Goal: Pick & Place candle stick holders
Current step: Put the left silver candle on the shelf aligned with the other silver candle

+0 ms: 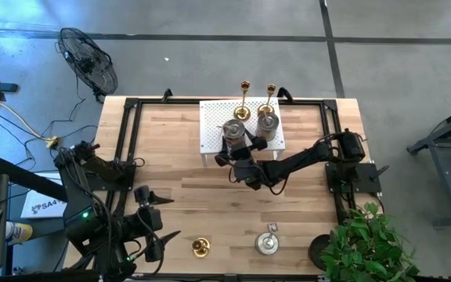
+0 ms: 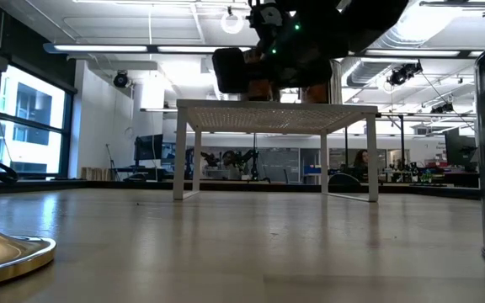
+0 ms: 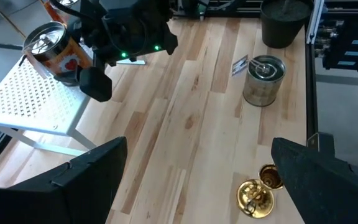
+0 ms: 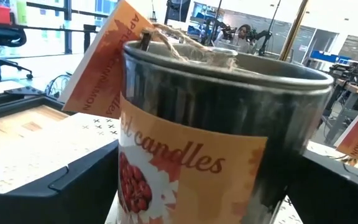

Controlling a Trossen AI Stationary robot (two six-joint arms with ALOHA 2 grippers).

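Pale wood planks carry a white perforated rack (image 1: 216, 117) at twelve o'clock. On it, the right gripper (image 1: 234, 143) clamps a round tin candle holder (image 4: 210, 137), orange-labelled. At seven o'clock, the left gripper (image 1: 161, 216) waits, fingers spread.

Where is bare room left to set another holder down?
Bare wood between the white rack and the front gold candlestick and front tin holder, also left of the rack. Crowded: the rack, where the right end effector grips a rear tin holder.

Two gold candlesticks (image 1: 245, 98) and two tins (image 1: 268, 122) (seemingly labelled candles) on rack (image 1: 214, 133).
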